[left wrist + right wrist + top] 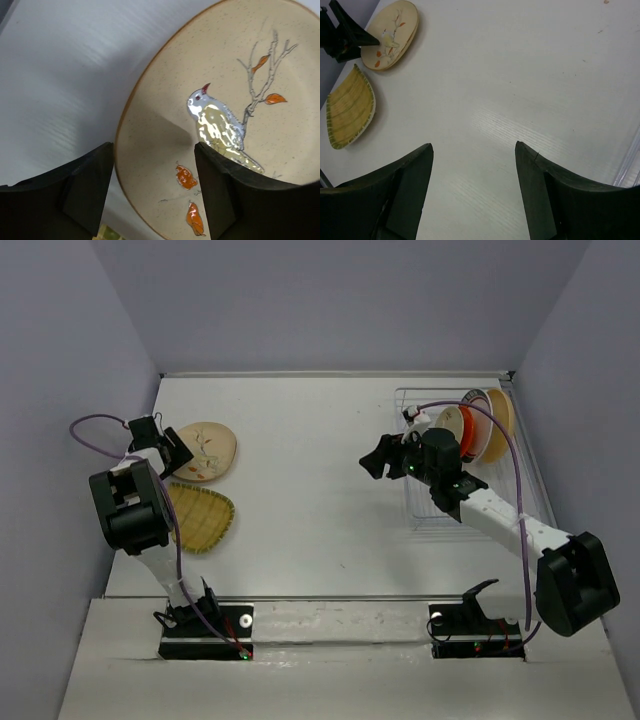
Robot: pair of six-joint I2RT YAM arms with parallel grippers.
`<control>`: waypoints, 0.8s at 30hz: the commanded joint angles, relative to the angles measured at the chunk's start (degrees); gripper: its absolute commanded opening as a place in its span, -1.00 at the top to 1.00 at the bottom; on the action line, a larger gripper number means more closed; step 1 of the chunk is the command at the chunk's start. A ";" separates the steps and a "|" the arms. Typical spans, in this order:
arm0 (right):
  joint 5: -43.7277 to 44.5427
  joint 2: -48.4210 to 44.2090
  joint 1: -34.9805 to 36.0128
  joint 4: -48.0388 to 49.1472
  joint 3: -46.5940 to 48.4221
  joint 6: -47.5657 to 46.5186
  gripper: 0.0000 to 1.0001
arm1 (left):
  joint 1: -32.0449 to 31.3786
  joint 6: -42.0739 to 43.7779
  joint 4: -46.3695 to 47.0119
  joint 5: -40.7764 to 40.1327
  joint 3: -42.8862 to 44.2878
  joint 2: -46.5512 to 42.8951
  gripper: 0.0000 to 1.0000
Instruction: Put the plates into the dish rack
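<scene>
A cream patterned plate [208, 450] with a painted bird lies at the far left of the table. My left gripper [178, 451] is at its left rim. In the left wrist view the gripper [154, 155] stands open and straddles the plate's [225, 75] edge, one finger outside the rim and the other over the plate's face. A yellow ridged plate [202, 517] lies just in front of it. The clear dish rack [430, 520] at the right holds an orange-red plate [467, 432] and a tan plate [501, 412] upright. My right gripper [370, 458] hangs open and empty left of the rack.
The right wrist view looks over bare white table, with the cream plate [390, 35] and the yellow plate [349, 107] at its far left and the rack's clear edge [630, 160] at its right. Grey walls close in the table on three sides.
</scene>
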 commanded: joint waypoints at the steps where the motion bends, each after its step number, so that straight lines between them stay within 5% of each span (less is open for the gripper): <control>1: -1.16 -0.28 0.46 3.32 1.19 0.12 -0.43 | 0.51 -0.64 2.62 6.66 1.28 3.80 -0.47; 11: -1.87 0.16 0.46 3.50 1.28 0.38 -0.43 | 1.21 -3.01 8.51 9.65 -1.18 3.38 0.88; 24: -12.23 3.06 1.07 8.15 2.07 5.30 -0.62 | 0.78 -13.64 24.77 20.37 -8.73 -8.57 0.89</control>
